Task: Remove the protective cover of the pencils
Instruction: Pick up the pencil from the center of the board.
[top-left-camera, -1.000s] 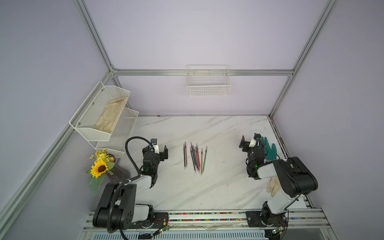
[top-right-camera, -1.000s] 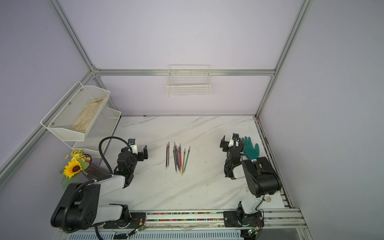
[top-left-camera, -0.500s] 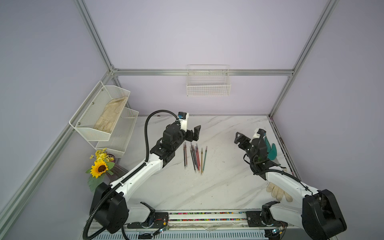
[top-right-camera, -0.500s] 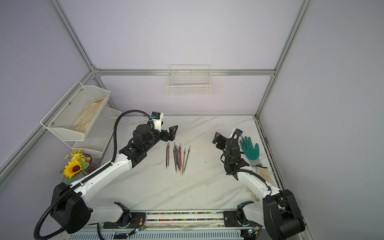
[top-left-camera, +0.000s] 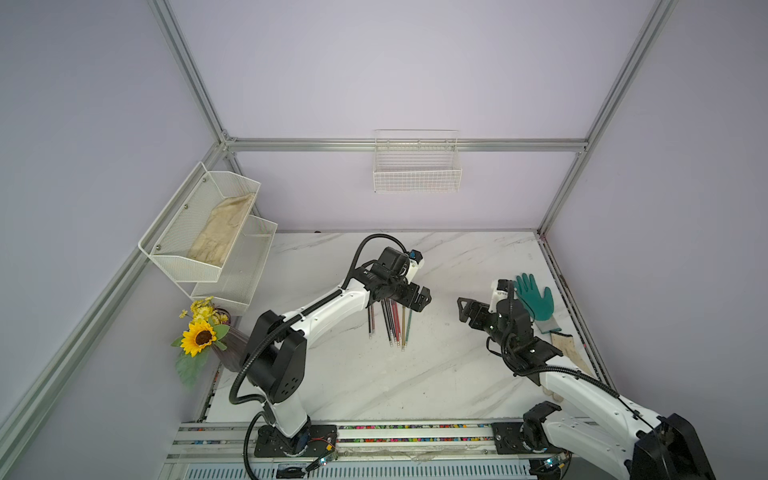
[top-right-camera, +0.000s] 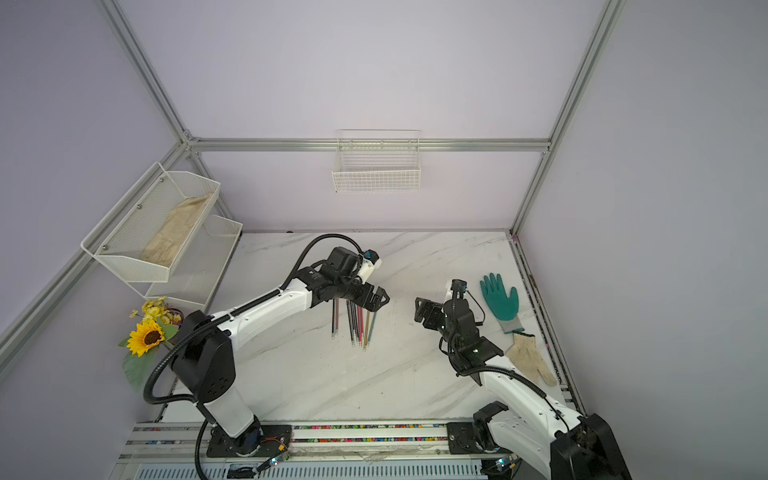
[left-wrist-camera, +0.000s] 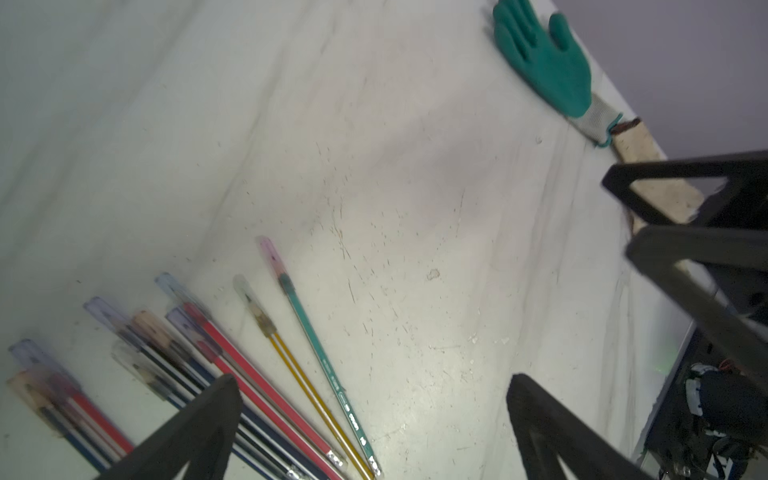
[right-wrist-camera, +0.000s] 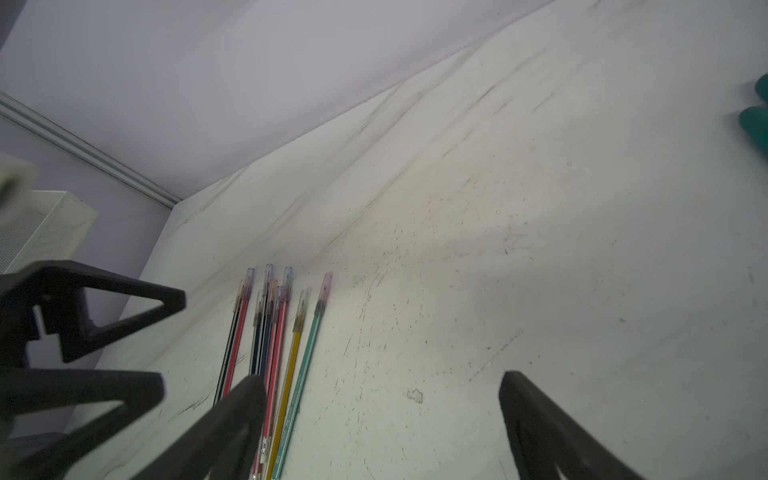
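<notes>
The pencils (top-left-camera: 390, 326), roughly 10 thin sticks in black, pink, red, gold and green, lie flat and nearly parallel in a loose row at the middle of the white marble-patterned counter (top-left-camera: 374, 395), tips toward the back wall. Every tip the left wrist view shows wears a small translucent plastic cap (left-wrist-camera: 271, 252), though several are blurred. I judge the task barely begun: 0 caps pulled, all of them left to do.

The left pincer (top-left-camera: 422, 300) hangs over the capped ends of the row, spread wide and holding nothing. The right pincer (top-left-camera: 463, 309) stands well apart on the row's right side, facing it, also wide and empty in its own wrist view. Beyond it, near the counter's right edge, lie a teal rubber-coated work glove (top-left-camera: 534, 297) and a beige fabric glove (top-right-camera: 532, 361).

0.5 seconds earlier the left pincer was farther back, past the capped ends; it has come forward over them. The right pincer has come a little forward and nearer the row. 1 second earlier the 2 arms were folded back near their bases. The pencils have not moved.
</notes>
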